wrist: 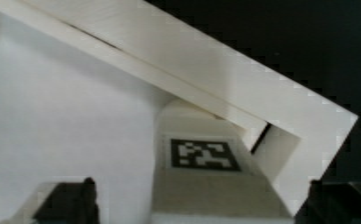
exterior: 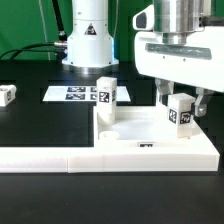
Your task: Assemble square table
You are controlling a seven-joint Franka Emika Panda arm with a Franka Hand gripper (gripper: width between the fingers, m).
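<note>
The square table's white slab (exterior: 150,128) lies flat on the black table, with an open round socket (exterior: 108,131) near its left edge. One tagged white leg (exterior: 106,92) stands upright at the slab's far left corner. A second tagged leg (exterior: 180,112) stands at the near right corner, between the fingers of my gripper (exterior: 184,103). In the wrist view this leg (wrist: 203,152) sits between the dark fingertips (wrist: 70,200), with a gap showing on each side. The gripper (wrist: 207,205) is open around it and does not hold it.
A long white L-shaped barrier (exterior: 60,157) runs along the slab's front and right side. The marker board (exterior: 72,93) lies behind the slab, in front of the robot base (exterior: 88,40). A third tagged leg (exterior: 8,95) lies at the exterior view's left edge.
</note>
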